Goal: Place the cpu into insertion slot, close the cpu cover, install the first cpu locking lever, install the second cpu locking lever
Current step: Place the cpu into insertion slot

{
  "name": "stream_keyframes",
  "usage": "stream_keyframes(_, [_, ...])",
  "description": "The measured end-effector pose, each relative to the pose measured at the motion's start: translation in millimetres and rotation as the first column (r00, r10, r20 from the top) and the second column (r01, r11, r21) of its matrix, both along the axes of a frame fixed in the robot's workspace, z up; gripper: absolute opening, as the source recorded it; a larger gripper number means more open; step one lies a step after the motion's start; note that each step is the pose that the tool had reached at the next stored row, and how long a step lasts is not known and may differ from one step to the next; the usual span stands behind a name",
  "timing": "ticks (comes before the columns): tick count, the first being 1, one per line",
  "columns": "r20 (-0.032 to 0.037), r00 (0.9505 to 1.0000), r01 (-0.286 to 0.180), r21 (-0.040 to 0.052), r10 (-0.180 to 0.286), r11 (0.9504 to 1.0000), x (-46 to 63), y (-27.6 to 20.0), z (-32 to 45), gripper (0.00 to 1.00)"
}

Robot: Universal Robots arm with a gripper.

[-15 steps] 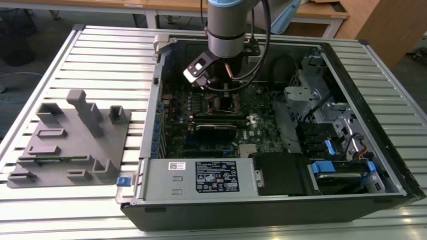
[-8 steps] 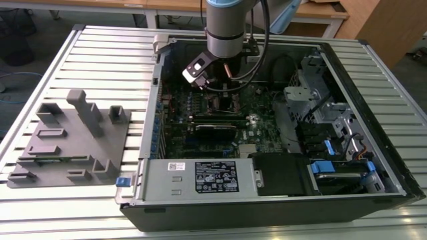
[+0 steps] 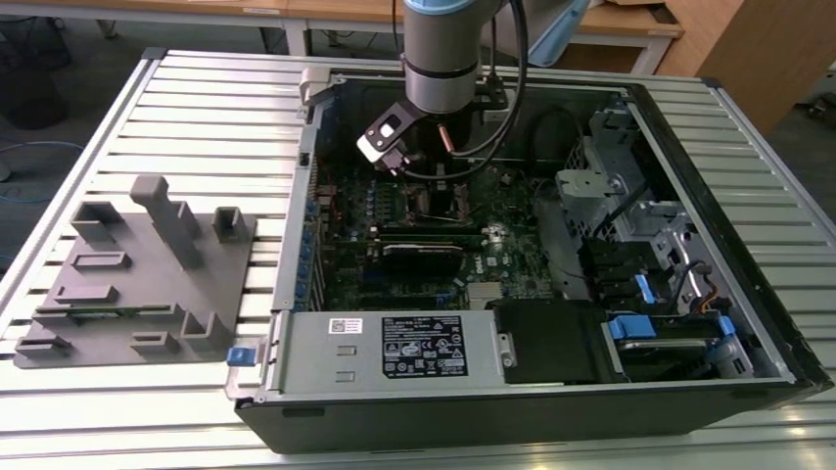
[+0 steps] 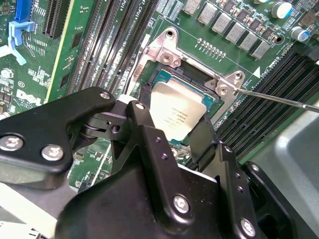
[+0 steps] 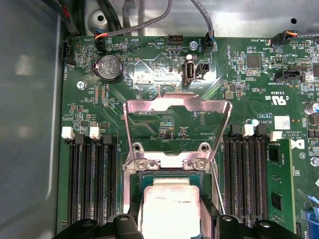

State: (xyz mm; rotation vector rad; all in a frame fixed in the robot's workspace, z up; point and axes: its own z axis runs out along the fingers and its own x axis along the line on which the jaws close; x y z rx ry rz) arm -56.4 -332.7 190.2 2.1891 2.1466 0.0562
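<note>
Upper centre in the exterior view, we see the pincer (image 4: 174, 121) pinching the cpu (image 4: 177, 107) at the insertion slot (image 5: 164, 176), the cpu cover (image 5: 149, 102) raised.

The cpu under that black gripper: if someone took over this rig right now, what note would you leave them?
The gripper is down at the cpu, straddling it; whether it grips cannot be told.
The cpu lies square over the insertion slot; full seating is unclear.
The cpu cover is swung open.
A thin locking lever juts free beside the slot.
Done: cpu brought to the slot. Not yet done: cover closed, both levers latched.
</note>
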Motion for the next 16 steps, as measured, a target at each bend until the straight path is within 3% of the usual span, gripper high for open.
stream_keyframes(16, [-0.0001, 1.0, 0.0, 0.0005, 0.0, 1.0, 0.1, 0.1, -2.1, 0.55])
